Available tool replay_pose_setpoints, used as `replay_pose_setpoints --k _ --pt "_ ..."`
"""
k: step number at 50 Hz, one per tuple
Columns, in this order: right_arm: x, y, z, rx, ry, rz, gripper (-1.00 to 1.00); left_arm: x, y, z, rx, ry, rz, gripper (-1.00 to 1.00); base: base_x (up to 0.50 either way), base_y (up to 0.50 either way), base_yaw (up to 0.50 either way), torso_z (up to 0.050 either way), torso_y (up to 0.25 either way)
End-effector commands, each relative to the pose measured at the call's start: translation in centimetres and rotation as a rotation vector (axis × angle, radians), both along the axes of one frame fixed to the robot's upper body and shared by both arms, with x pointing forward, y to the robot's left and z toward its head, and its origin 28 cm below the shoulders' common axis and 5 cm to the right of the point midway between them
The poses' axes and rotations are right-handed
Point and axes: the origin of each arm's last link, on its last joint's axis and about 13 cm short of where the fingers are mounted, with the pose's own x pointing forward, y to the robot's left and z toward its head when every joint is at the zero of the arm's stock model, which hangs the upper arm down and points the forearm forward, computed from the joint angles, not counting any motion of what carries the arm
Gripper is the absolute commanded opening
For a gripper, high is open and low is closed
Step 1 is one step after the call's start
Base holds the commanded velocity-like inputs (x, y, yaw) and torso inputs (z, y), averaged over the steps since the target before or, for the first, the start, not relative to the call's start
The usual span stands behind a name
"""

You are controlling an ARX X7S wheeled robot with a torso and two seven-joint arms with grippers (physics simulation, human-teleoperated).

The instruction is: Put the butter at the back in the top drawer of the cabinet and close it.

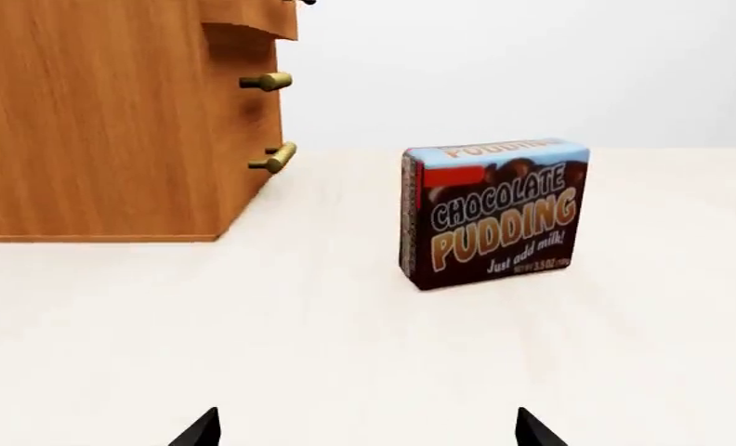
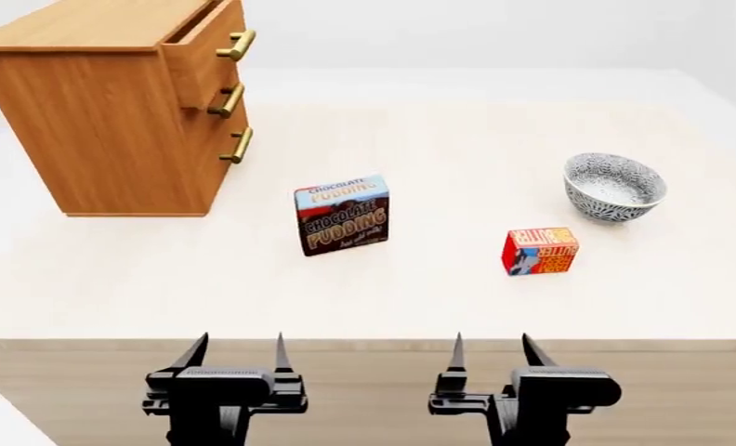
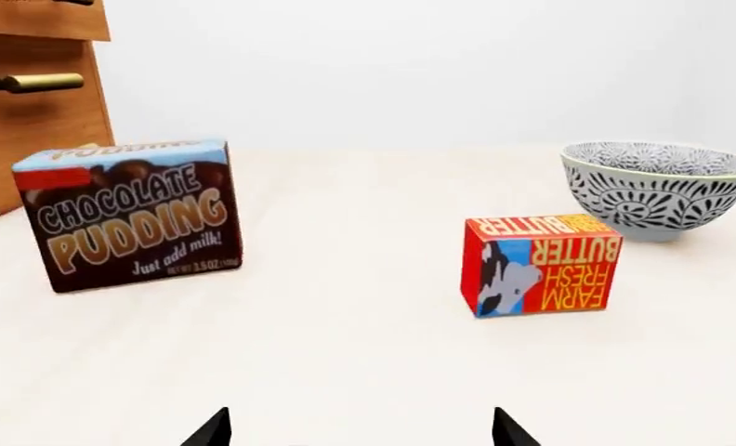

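Cabinet [image 2: 101,130] matt wood w/ brass handles [image 2: 235,45]; worktop [image 2: 442,279] pale smooth wood; bowl [image 2: 611,186] glazed ceramic; butter [image 2: 541,251] printed card.

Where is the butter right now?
In the head view, the butter stands on the table's right side, just in front of the bowl and right of the pudding box.

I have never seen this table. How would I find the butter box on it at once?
Start at the large light-brown wooden cabinet at the table's far left, then look across to the patterned grey-and-white bowl on the right. Just in front of that bowl stands the small red-and-orange butter box. It is smaller and brighter than the brown chocolate pudding box mid-table.
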Motion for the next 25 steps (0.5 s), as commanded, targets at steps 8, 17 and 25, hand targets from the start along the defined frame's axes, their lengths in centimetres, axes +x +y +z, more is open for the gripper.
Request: replay_pose_setpoints --k 8,17,25 --pt "0.0 -0.1 0.0 0.002 0.001 -0.005 1.00 0.1 0.0 0.0 -0.014 0.004 -0.005 1.00 0.00 0.00 0.00 0.000 0.000" --pt "-0.1 -0.2 0.6 0.005 0.000 -0.007 1.00 0.1 0.1 0.2 -0.027 0.006 0.004 1.00 0.00 0.00 0.00 0.050 0.000" --pt "-0.5 -0.6 2.3 0.004 -0.062 -0.024 1.00 -0.1 0.3 2.0 -0.030 -0.023 -0.014 1.00 0.00 0.00 0.00 0.050 0.000"
